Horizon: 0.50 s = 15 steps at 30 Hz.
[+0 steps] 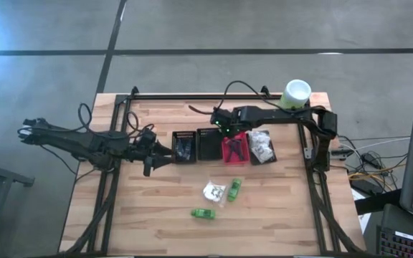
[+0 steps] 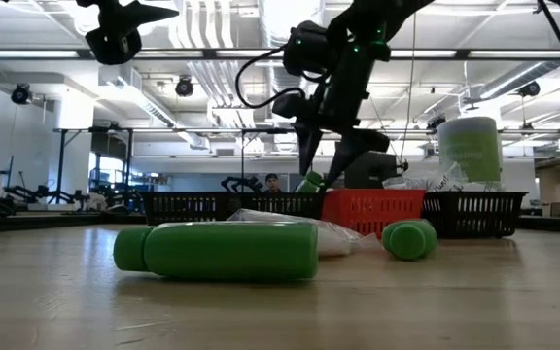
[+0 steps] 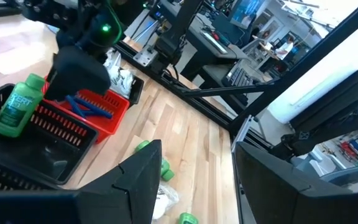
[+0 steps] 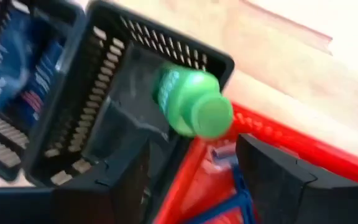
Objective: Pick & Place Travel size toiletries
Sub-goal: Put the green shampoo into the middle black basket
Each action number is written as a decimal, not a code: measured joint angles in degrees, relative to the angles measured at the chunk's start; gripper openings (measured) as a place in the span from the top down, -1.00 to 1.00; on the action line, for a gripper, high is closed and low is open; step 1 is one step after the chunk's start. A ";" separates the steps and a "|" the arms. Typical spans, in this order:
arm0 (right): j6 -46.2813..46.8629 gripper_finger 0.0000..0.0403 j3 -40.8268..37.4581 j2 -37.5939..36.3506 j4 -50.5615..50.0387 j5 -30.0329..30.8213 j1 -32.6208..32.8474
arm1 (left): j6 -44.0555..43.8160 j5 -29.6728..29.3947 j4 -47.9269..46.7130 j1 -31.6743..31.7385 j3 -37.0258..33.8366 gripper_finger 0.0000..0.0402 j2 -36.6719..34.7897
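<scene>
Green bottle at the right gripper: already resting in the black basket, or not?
Already resting. The green bottle stands in the black basket, apart from the right gripper fingers.

**Hidden and unclear parts**

In the low view, the green bottle [image 2: 224, 250] hides part of the white packet [image 2: 333, 236]. The basket [image 4: 73, 118] runs off the right wrist view's edge. The blue sticks [image 4: 225, 180] blur.

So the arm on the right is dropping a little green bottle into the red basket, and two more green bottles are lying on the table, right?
Not quite: the green bottle sits in a black basket, beside the red basket, not in it. The right wrist view shows this, with the right gripper open just behind it. Two more green bottles do lie on the table.
</scene>
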 joint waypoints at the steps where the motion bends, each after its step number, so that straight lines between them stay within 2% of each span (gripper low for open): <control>1: 0.52 -0.16 -0.15 0.00 0.96 0.00 -0.06 | 0.17 -0.01 -0.01 0.00 0.00 -0.04 0.00; 8: 2.63 -0.11 -0.19 0.53 5.53 -1.07 -0.63 | 0.51 -0.04 -0.01 0.00 0.00 -0.04 -0.02; 15: 4.05 -0.20 0.51 3.82 6.04 -1.60 -1.44 | 1.84 -0.06 0.01 0.00 0.00 -0.04 -0.04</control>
